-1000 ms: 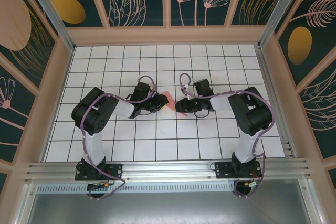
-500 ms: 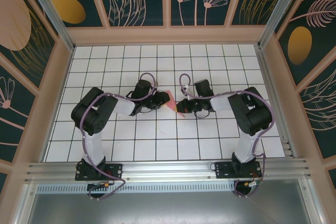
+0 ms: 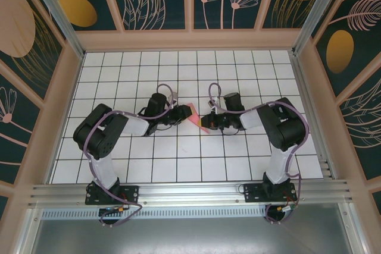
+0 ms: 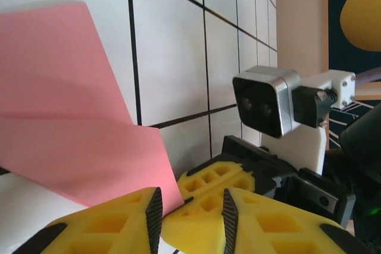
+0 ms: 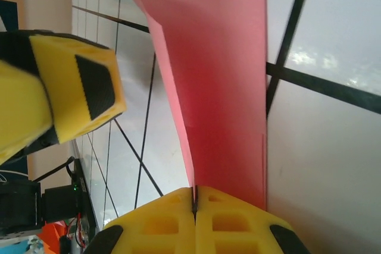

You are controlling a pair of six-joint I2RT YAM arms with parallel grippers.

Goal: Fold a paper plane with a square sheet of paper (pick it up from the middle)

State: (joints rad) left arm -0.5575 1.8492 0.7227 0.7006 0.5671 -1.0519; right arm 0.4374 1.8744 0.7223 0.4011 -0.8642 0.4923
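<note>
Just beyond the rail [image 3: 190, 190] at the near edge, the left arm's base [image 3: 113, 194] and the right arm's base [image 3: 268, 193] are sitting one toward each end of it. Both arms are reaching away from the rail and bending inward, so their tips are meeting over the white gridded table [image 3: 178, 165], about midway along the rail and well beyond it

There the square sheet of paper [image 3: 192, 113], already creased into a smaller pointed shape, is sitting between them. It is seemingly standing up off the tiles, though I cannot tell for sure. The right gripper [image 3: 209, 125] is clamping it: in the right wrist view its yellow fingers are pressing together with the pink fold running out of the seam, so this side is acting as the anchor steadying the crease. The left gripper [image 3: 180, 115] is facing it with its jaws standing apart. In the left wrist view a corner of the paper is dipping into the gap beside one black pad [image 4: 156, 206], but nothing is squeezing it

I am judging that the left arm is lining up a fresh bite on the loose flap while the right one is holding; a bite too near the edge is risking a slip

Farther from the rail, bare tiles are running up to the patterned back wall [image 3: 190, 4]
</note>
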